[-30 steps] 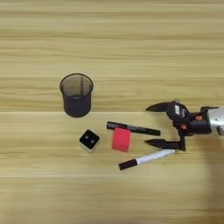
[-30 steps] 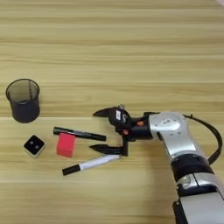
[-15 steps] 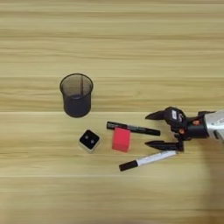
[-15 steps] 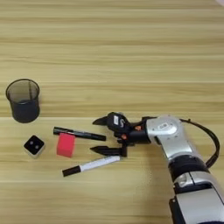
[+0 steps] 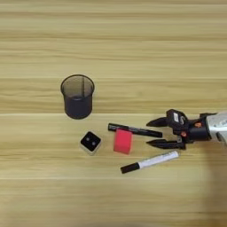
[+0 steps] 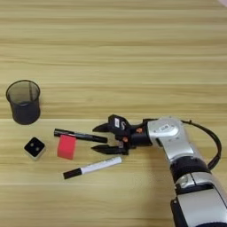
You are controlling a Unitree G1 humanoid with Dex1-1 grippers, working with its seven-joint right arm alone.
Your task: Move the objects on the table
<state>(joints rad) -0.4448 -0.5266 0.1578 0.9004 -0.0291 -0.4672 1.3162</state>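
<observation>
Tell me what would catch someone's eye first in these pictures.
The silver arm reaching in from the right, its end effector open around the right tip of the black marker. Next, the red cube at centre touching that marker, the white marker lying below, and the black mesh cup standing upper left.

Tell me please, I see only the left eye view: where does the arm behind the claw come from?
Observer: The silver forearm runs straight back behind the claw and leaves the picture by the right edge, a little below the middle.
Operator: Is something hanging on it?
Observer: Yes, a black cable loops out on the arm's right side, above the table.
</observation>
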